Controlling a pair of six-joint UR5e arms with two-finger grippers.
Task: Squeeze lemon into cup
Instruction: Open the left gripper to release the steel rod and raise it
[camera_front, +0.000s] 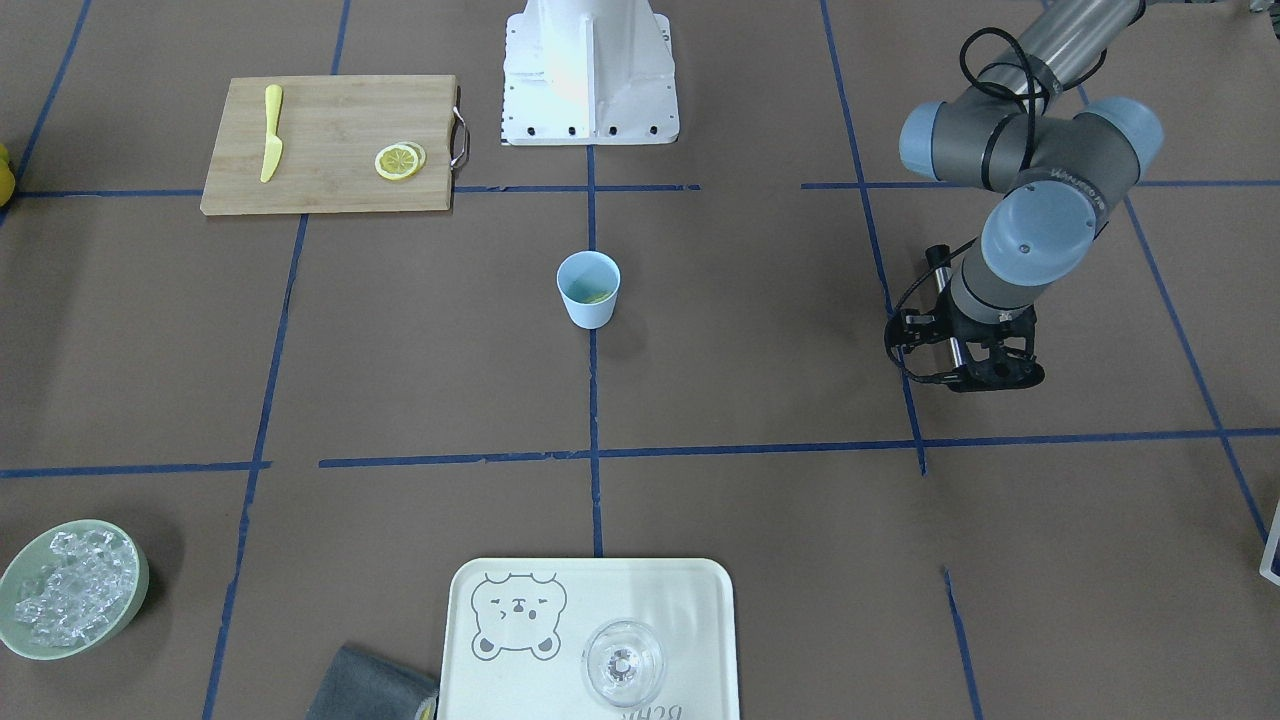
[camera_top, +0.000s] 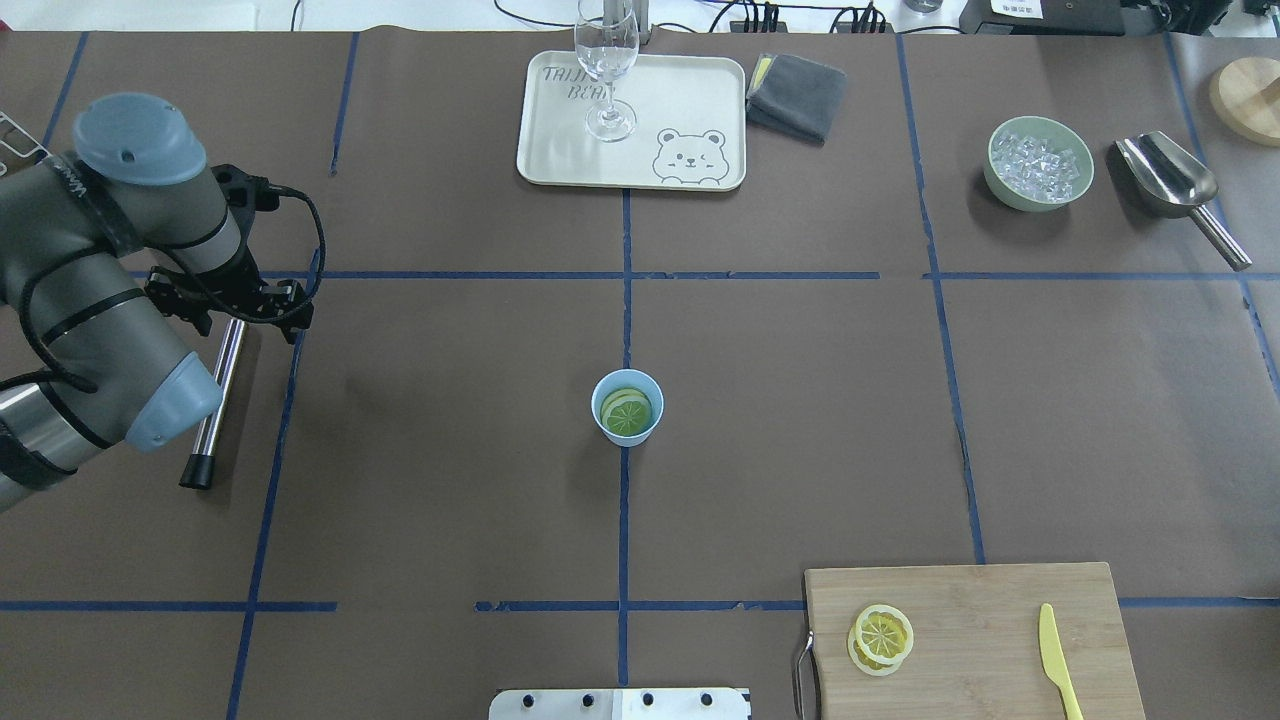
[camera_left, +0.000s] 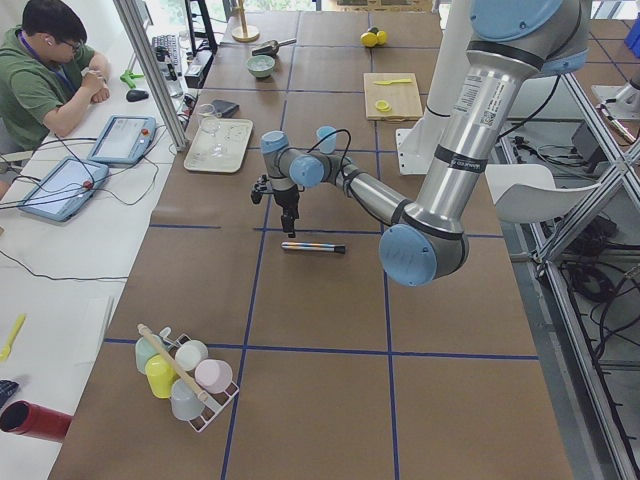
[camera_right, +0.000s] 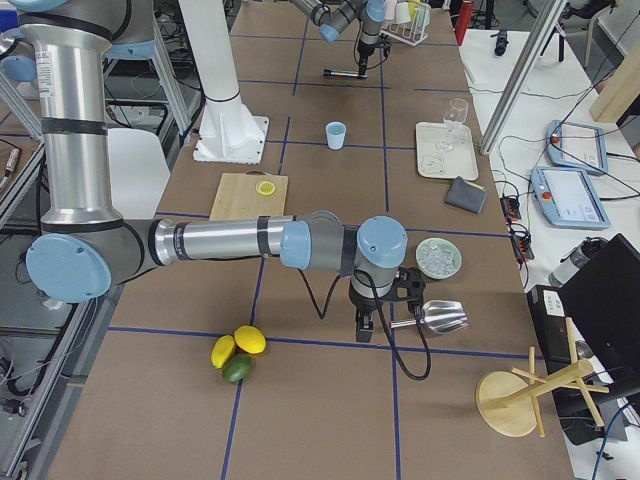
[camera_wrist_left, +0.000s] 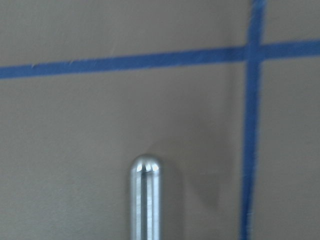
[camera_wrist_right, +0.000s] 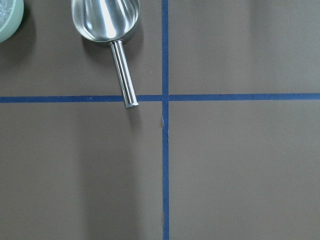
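The left gripper (camera_top: 235, 300) hovers over a metal rod (camera_top: 204, 445), well apart from the cup (camera_front: 588, 308). The right gripper (camera_right: 362, 328) hangs near the scoop (camera_right: 440, 318). Neither's finger spread can be told. A lemon (camera_top: 627, 412) slice lies inside the cup, so the squeezing looks done or nearly done. Spare slices (camera_top: 880, 638) sit on the cutting board (camera_top: 970, 630). The tray (camera_top: 560, 165) shows a bear and lettering that appears to end in "BEAR".

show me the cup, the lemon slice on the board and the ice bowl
cup (camera_front: 588, 312): front-facing view, outer wall
lemon slice (camera_top: 884, 631): overhead view, flesh of top slice
ice bowl (camera_top: 1036, 203): overhead view, near wall
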